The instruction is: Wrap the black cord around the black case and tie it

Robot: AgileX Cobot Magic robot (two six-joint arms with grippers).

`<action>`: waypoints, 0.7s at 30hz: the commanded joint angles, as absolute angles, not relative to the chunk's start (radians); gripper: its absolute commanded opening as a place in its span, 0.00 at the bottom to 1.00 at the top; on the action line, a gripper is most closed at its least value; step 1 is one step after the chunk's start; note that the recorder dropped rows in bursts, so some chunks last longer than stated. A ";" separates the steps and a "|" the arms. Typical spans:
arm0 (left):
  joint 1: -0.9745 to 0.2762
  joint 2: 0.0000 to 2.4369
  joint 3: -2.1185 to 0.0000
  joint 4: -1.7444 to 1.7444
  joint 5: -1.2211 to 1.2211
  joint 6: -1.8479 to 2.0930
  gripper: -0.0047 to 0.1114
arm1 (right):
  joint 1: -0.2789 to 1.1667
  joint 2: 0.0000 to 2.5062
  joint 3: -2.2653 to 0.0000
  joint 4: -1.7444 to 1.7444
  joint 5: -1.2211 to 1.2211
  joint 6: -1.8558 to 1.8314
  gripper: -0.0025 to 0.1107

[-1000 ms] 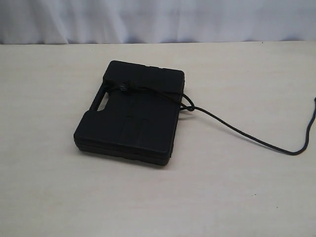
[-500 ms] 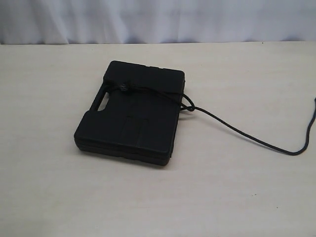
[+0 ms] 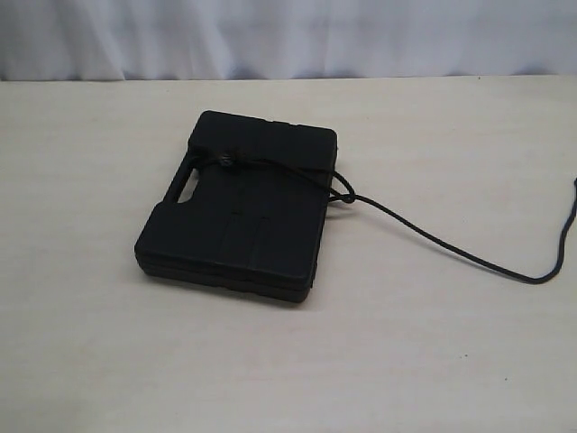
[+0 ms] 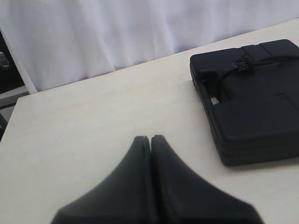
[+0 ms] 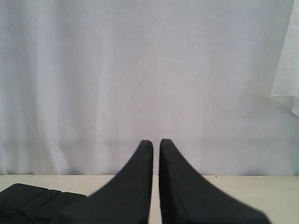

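The black case (image 3: 236,207) lies flat on the pale table (image 3: 424,352), its handle cut-out facing left. The black cord (image 3: 433,239) crosses the case's far part, with a small knot (image 3: 224,161) on top and a loop at the case's right edge. From there the cord trails right across the table to the frame edge. Neither gripper shows in the exterior view. In the left wrist view my left gripper (image 4: 150,138) is shut and empty, well short of the case (image 4: 254,100). My right gripper (image 5: 156,142) is shut and empty, raised, with a corner of the case (image 5: 35,198) beside it.
A white curtain (image 3: 288,36) hangs behind the table's far edge. Dark equipment (image 4: 7,70) stands beyond the table's corner in the left wrist view.
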State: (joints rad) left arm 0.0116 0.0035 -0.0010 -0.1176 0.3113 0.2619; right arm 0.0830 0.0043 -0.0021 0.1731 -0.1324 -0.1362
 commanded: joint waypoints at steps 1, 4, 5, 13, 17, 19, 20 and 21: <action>0.016 0.000 0.000 -0.114 0.309 0.261 0.04 | 0.084 0.000 0.000 0.167 -0.127 -0.142 0.06; 0.016 0.000 0.000 -0.114 0.309 0.261 0.04 | 0.084 0.000 0.000 0.167 -0.126 -0.142 0.06; 0.016 0.000 0.000 -0.114 0.309 0.261 0.04 | 0.084 0.000 0.000 0.167 -0.126 -0.142 0.06; 0.016 0.000 0.000 -0.114 0.325 0.261 0.04 | 0.084 0.000 0.000 0.164 0.102 -0.142 0.06; 0.016 0.000 0.000 -0.114 0.323 0.261 0.04 | 0.077 0.000 0.000 0.110 0.291 -0.142 0.06; 0.016 0.000 0.000 -0.114 0.323 0.261 0.04 | 0.061 0.000 0.000 0.063 0.348 -0.142 0.06; 0.016 0.000 0.000 -0.114 0.323 0.261 0.04 | 0.048 0.000 0.000 0.035 0.348 -0.142 0.06; 0.016 0.000 0.000 -0.114 0.323 0.261 0.04 | 0.034 0.000 0.000 0.010 0.348 -0.142 0.06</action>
State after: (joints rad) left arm 0.0116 0.0035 -0.0010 -0.1137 0.3256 0.2619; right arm 0.0659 0.0043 -0.0021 0.0860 0.3103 -0.1382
